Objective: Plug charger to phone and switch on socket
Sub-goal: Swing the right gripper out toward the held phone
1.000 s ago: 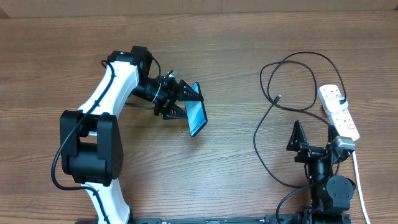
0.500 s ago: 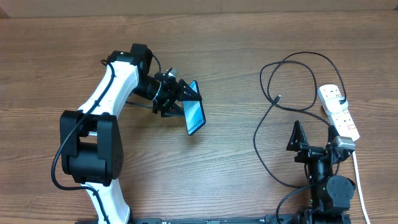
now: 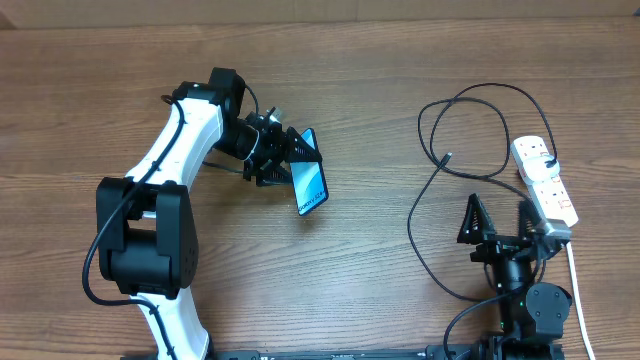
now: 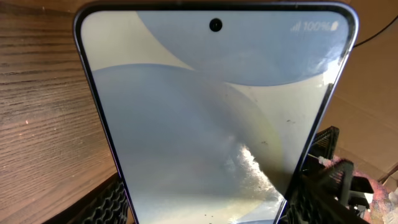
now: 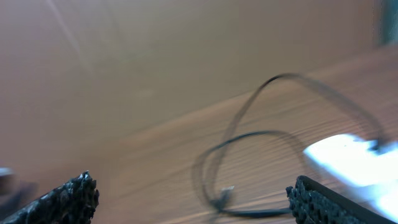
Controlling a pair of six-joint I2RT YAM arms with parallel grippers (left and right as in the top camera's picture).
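Our left hand (image 3: 297, 165) grips the slim blue-screened black-edged smartphone (image 3: 312, 187); our right hand (image 3: 496, 204) spreads wide, thin black cable (image 3: 419, 122) ahead.

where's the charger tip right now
In the overhead view the charger tip lies right of centre, left of the socket and ahead of the right claw.

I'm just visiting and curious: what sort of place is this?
Probably a robotics test bench, not a home: a white arm and a black arm stand at a wooden table, with a phone, cable and power strip as practice items.
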